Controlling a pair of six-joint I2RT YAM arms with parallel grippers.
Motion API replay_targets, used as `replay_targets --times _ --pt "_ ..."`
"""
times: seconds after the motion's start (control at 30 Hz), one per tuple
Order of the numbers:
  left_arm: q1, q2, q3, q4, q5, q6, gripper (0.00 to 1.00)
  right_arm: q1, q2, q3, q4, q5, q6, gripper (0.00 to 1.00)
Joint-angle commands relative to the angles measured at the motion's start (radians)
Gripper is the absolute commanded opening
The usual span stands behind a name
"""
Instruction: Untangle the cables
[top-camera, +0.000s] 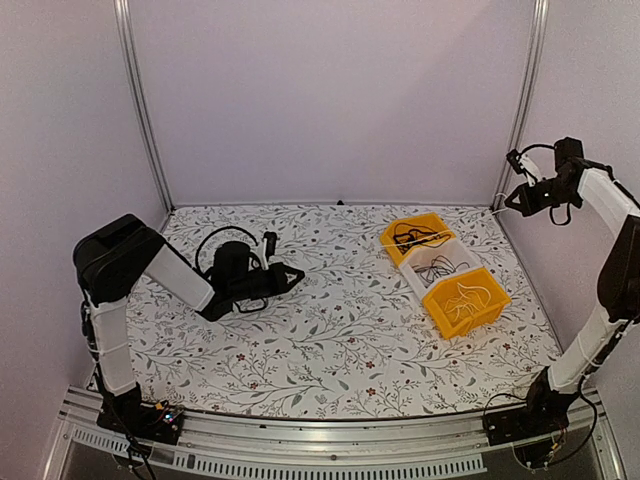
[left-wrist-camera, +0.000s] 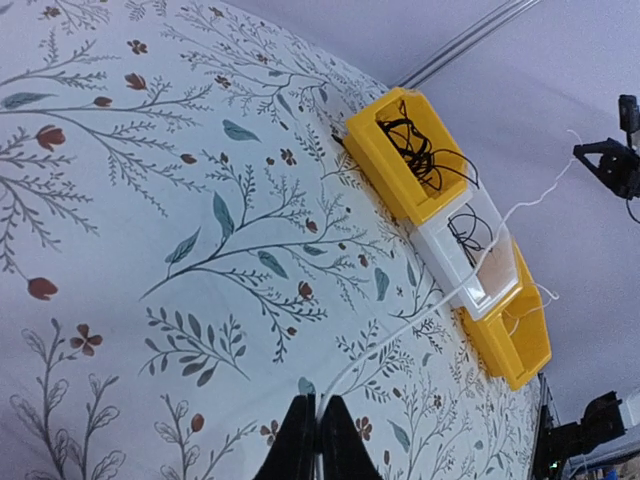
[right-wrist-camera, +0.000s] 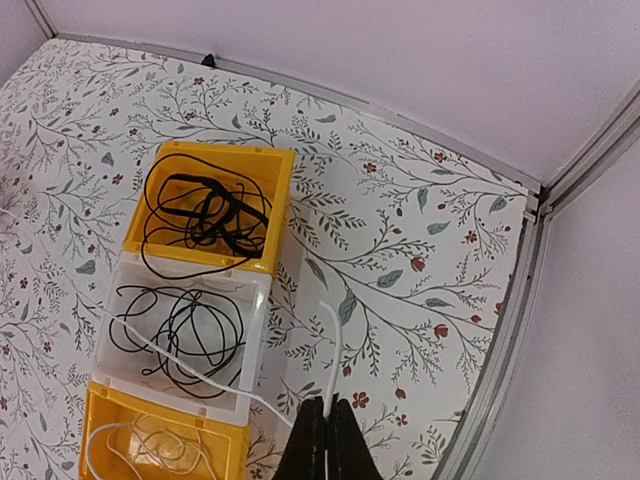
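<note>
One white cable (left-wrist-camera: 374, 349) is stretched between both grippers. My left gripper (top-camera: 297, 275) sits low over the table's middle left, shut on one end of the cable (left-wrist-camera: 318, 425). My right gripper (top-camera: 510, 203) is raised at the far right, shut on the other end (right-wrist-camera: 325, 412); a short tail of the cable (right-wrist-camera: 333, 356) sticks out past its tips. The cable runs over a row of bins. The far yellow bin (right-wrist-camera: 278, 190) holds thick black cables (right-wrist-camera: 200, 210). The white bin (right-wrist-camera: 255, 330) holds thin black cables (right-wrist-camera: 185, 335). The near yellow bin (right-wrist-camera: 95, 405) holds white cables (right-wrist-camera: 150, 450).
The three bins stand in a diagonal row at the right of the floral table (top-camera: 340, 330). Walls and metal frame posts (top-camera: 525, 90) close the back and sides. A metal rail (right-wrist-camera: 510, 330) runs along the table's right edge.
</note>
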Motion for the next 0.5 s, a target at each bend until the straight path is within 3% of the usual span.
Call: replay_targets --times 0.0,0.23,0.47 --pt "-0.068 -0.044 0.080 -0.020 0.026 0.102 0.00 -0.014 -0.129 -0.153 0.012 -0.031 -0.074 0.00" --pt "-0.212 -0.042 0.307 -0.118 0.028 0.226 0.00 -0.002 -0.203 -0.397 -0.069 -0.107 -0.208 0.00" --pt "-0.292 0.008 0.505 -0.157 0.045 0.266 0.00 0.021 -0.200 -0.506 -0.073 -0.099 -0.259 0.00"
